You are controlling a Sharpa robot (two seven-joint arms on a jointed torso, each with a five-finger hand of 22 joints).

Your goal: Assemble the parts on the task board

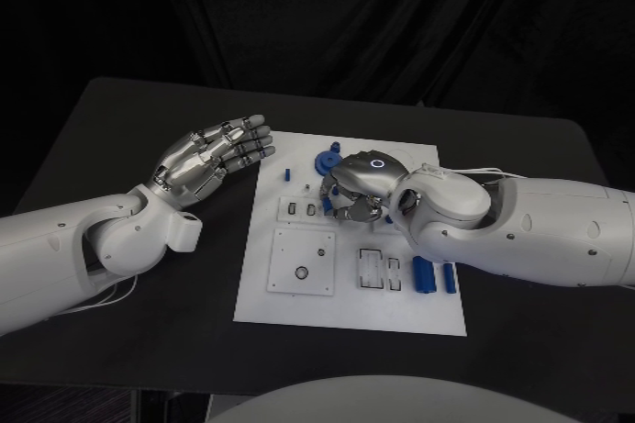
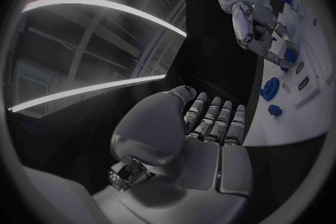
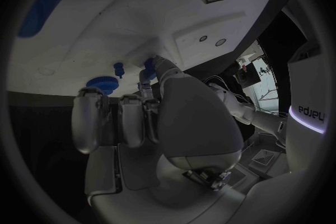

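Head view, for your log: the white task board (image 1: 350,294) lies in the middle of the black surface (image 1: 119,120). Your left hand (image 1: 212,155) hovers off the board's left edge, above the surface, fingers straight and side by side, palm bare, holding nothing. Your right hand (image 1: 355,186) is down over the far middle of the board, fingers curled toward it. A round blue part (image 1: 329,157) sits just beyond that hand at the far edge, a thin blue peg (image 1: 286,174) to its left. Two long blue parts (image 1: 434,276) lie side by side on the board's right edge, close under the right forearm.

Right wrist view: fingertips (image 3: 149,88) sit at a small blue part (image 3: 148,69) on the board; whether they pinch it or merely touch it, you cannot tell. The round blue part (image 3: 103,84) sits just beside.
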